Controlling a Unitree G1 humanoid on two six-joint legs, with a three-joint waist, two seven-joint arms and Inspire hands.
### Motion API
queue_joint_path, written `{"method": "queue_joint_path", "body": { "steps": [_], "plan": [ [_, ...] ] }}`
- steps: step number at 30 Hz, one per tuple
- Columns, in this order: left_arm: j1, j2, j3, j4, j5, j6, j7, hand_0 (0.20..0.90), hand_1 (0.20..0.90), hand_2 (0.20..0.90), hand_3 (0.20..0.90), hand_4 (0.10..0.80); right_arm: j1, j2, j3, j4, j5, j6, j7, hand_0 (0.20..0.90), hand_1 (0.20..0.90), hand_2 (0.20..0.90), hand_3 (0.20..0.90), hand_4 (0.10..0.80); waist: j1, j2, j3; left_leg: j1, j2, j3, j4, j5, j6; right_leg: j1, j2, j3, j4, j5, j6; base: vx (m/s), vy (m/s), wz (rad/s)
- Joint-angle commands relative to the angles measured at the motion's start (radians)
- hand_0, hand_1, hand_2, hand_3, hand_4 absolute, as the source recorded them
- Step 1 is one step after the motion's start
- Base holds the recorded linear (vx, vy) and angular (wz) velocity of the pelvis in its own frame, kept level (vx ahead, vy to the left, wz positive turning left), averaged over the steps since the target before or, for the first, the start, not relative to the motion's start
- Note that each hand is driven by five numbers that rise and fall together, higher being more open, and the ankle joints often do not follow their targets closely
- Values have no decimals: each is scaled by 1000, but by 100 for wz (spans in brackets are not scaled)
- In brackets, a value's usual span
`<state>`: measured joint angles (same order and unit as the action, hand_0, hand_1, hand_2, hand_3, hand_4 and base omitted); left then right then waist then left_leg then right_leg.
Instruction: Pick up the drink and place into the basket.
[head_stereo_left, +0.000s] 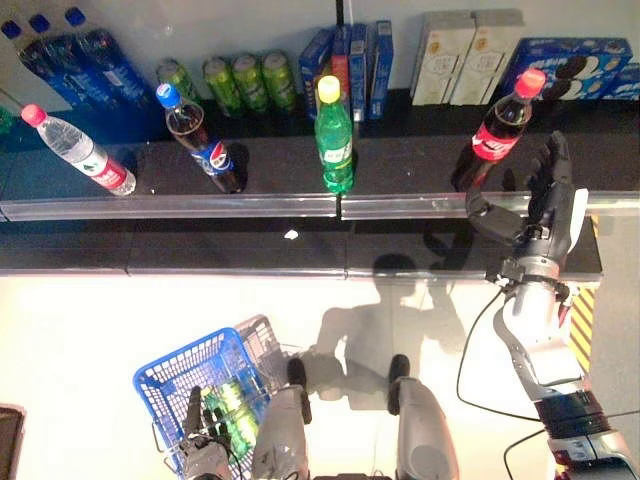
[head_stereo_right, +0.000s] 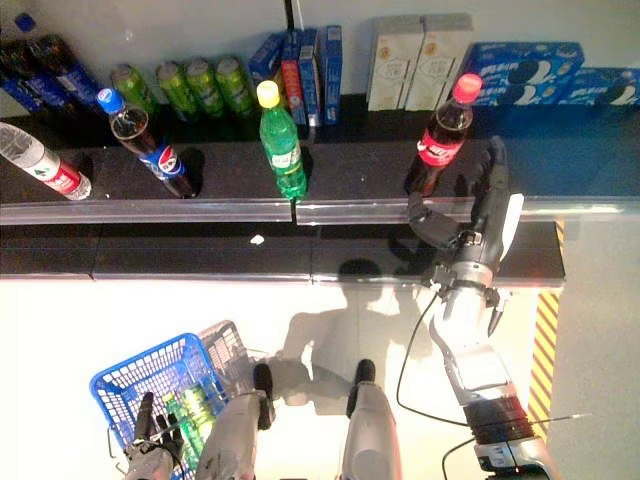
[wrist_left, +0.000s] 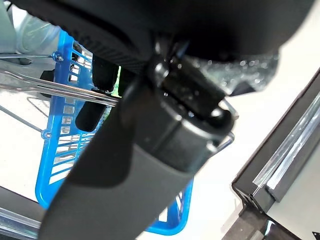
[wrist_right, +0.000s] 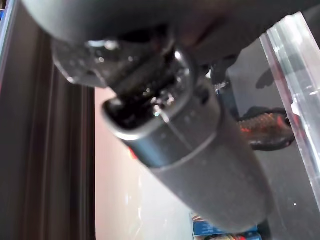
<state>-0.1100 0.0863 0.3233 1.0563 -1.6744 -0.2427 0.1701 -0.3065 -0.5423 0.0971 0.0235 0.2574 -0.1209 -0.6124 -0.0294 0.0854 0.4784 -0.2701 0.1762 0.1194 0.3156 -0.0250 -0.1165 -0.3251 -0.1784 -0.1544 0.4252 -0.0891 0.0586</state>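
Right hand (head_stereo_left: 540, 205) stood at the right of the frame with fingers straight and thumb spread, empty, just beside the red-capped cola bottle (head_stereo_left: 497, 128) on the black shelf (head_stereo_left: 400, 170); contact could not be told. Left hand (head_stereo_left: 200, 440), lower left, had its fingers curled round the wire handle (wrist_left: 60, 87) of the blue basket (head_stereo_left: 170, 375), which already held green bottles (head_stereo_left: 232, 408). Other drinks stood along the shelf, among them a green soda bottle (head_stereo_left: 334, 135). Judged: the grasp was not yet made; lifting and placing the cola remained.
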Motion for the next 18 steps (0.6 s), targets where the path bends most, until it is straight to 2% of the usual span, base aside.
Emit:
{"method": "queue_joint_path", "body": {
  "steps": [1, 9, 18],
  "plan": [
    [65, 121, -52, -73, 26, -104, -8, 300, 300, 300, 200, 100, -139, -2, -34, -72, -85, -121, -71, 900, 900, 900, 900, 800, 2, -35, -17, -43, 5, -103, 116, 82, -5, 57, -19, 37, -85, 38, -5, -51, -39, 2],
    [36, 127, -82, -114, 39, -106, 3, 300, 300, 300, 200, 100, -238, -29, -34, -16, -71, -118, -104, 900, 900, 900, 900, 800, 13, -15, 26, -89, -8, -122, 127, 106, -3, 13, -15, 42, -62, 33, -12, -22, -17, 1],
    [15, 128, -101, -146, 11, -109, -5, 300, 300, 300, 200, 100, -346, -60, -25, 64, 6, -89, -85, 900, 900, 900, 900, 800, 28, 6, 42, -121, -18, -127, 121, 133, -4, -21, -14, 42, -49, 24, -22, 0, 0, 0]
  ]
}}
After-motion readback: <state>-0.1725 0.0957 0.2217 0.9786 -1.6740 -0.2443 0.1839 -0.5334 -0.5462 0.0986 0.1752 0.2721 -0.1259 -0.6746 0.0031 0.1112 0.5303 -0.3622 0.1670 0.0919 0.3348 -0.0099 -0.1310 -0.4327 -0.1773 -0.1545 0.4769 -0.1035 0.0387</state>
